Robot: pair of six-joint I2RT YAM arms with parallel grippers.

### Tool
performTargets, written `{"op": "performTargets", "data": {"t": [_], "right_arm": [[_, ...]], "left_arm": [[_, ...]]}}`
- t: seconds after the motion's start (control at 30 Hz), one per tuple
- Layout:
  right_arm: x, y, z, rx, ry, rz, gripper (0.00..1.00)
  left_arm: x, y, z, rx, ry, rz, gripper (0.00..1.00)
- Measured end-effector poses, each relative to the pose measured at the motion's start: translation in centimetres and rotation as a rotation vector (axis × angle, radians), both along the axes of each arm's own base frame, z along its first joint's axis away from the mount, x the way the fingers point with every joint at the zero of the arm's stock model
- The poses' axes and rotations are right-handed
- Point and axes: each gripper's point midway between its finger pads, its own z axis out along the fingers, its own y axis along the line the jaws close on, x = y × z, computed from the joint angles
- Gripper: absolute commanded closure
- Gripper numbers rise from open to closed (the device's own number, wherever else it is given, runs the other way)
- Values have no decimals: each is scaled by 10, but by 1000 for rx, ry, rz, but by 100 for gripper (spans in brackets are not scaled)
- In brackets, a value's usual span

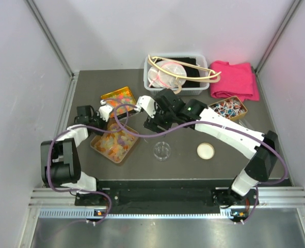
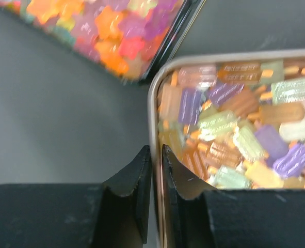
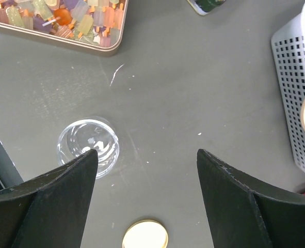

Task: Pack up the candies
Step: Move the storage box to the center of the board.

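Observation:
The candies [image 2: 235, 134] are small translucent orange, purple and pale green pieces that fill a metal tin [image 2: 153, 98]. In the top view the tin [image 1: 96, 145] lies at the left, with the candies [image 1: 116, 143] heaped in it. My left gripper [image 2: 155, 150] is shut on the tin's near rim, one finger inside and one outside; in the top view it [image 1: 108, 123] is at the tin's far corner. My right gripper [image 3: 147, 152] is open and empty above the table, behind a small clear glass jar [image 3: 87, 147]. In the top view it [image 1: 155, 124] hovers beyond the jar [image 1: 162, 151].
A round pale lid [image 1: 205, 150] lies right of the jar. A second tray of brighter gummies [image 1: 118, 95] sits behind the tin. A tin of wrapped sweets [image 1: 228, 108], a white basket [image 1: 178, 72] and a pink cloth [image 1: 236, 80] stand at the back right.

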Motion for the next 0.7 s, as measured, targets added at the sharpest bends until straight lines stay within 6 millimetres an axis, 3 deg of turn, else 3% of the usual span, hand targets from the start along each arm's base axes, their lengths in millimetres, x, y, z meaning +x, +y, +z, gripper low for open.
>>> {"op": "performTargets", "data": {"t": [0.17,0.37,0.7], "right_arm": [[3,-3,3,4,-6,-11,23],[5,-6,2,5,-9,-19,23],[9,-12,0,10,-14,-38,22]], "left_arm": [[18,-16,-3,24,13,-14,87],[40,-23,-9,26,45,28,100],[77,-15,-6,21,78,215,100]]}}
